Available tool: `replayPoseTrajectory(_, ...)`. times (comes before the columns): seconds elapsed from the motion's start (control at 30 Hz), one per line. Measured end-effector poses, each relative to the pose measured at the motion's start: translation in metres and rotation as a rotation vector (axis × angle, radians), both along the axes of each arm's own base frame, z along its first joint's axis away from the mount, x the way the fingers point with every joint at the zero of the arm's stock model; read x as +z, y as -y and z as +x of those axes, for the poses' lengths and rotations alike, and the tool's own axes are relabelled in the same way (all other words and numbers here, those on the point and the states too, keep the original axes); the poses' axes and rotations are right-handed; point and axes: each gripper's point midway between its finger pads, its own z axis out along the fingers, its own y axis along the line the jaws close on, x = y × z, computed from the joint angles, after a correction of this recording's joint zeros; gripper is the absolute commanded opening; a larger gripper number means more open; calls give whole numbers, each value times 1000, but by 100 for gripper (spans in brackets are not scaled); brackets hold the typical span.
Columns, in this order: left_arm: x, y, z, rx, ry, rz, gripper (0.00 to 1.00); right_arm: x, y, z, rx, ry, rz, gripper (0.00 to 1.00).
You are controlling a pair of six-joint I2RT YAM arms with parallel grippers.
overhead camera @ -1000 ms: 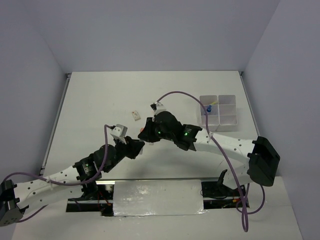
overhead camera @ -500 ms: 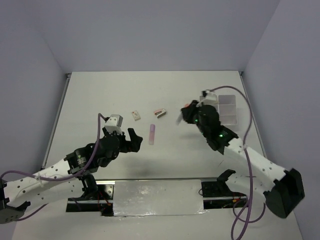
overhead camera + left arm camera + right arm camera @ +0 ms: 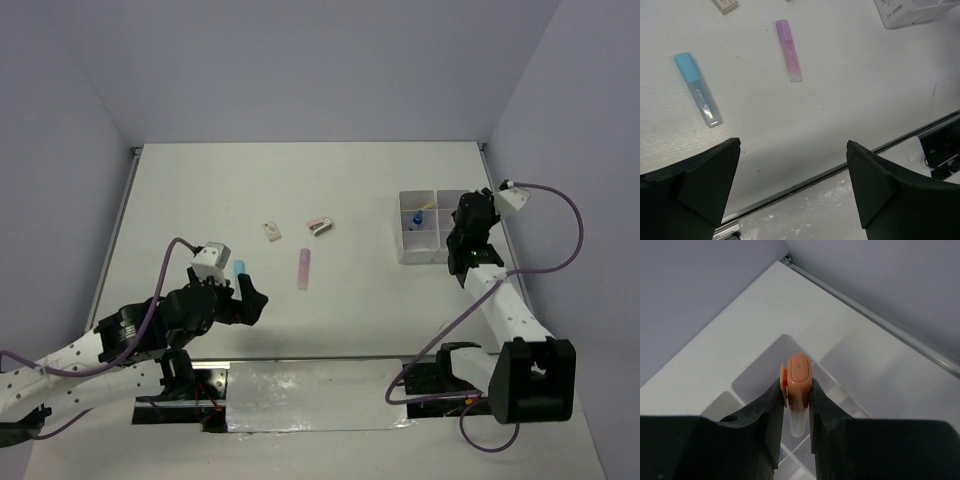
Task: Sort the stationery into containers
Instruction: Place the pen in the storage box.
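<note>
The right gripper (image 3: 796,392) hangs above the containers (image 3: 418,254), clamped narrow on an orange marker (image 3: 799,371) held nearly upright, cap end toward the wrist camera and the clear barrel pointing down at the compartments; that pose looks chosen so the marker can drop in end-first without catching a divider, though which compartment lies directly under it I cannot tell. One far compartment already holds a blue and yellow item (image 3: 420,215). The left gripper (image 3: 792,147) hovers well above the table with its jaws spread wide and nothing between them, facing a pastel blue marker (image 3: 697,90) that lies flat just ahead, with a pink-purple marker (image 3: 789,50) a little farther on; it seems lined up for the next pick. A small eraser and a small stapler lie apart beyond the markers, not yet sorted
</note>
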Motion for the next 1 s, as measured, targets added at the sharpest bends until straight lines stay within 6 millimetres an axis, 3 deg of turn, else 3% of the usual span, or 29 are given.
replayPoseTrajectory(0.1, -5, -3, -1, 10, -9, 24, 99, -19, 15, 3, -31, -43, 29, 0)
replayPoseTrajectory(0.2, -8, -5, 0, 26, -14, 40, 99, -22, 23, 4, -46, -32, 54, 0)
replayPoseTrajectory(0.47, -11, -12, 3, 70, -15, 46, 99, -38, 16, 19, 4, -48, 83, 0)
replayPoseTrajectory(0.53, -13, -17, 3, 105, -20, 34, 99, -46, 16, 20, 7, -69, 87, 5)
replayPoseTrajectory(0.67, -19, -39, 6, 259, -48, 9, 99, -63, 14, 24, 14, -122, 106, 63)
replayPoseTrajectory(0.7, -21, -45, 7, 296, -52, 3, 99, -66, 12, 25, 21, -129, 112, 69)
replayPoseTrajectory(0.77, -24, -53, 9, 358, -53, -8, 99, -68, 10, 26, 34, -137, 120, 99)
replayPoseTrajectory(1.0, -58, -72, 30, 566, -65, 139, 99, -52, -1, 29, 87, -134, 139, 100)
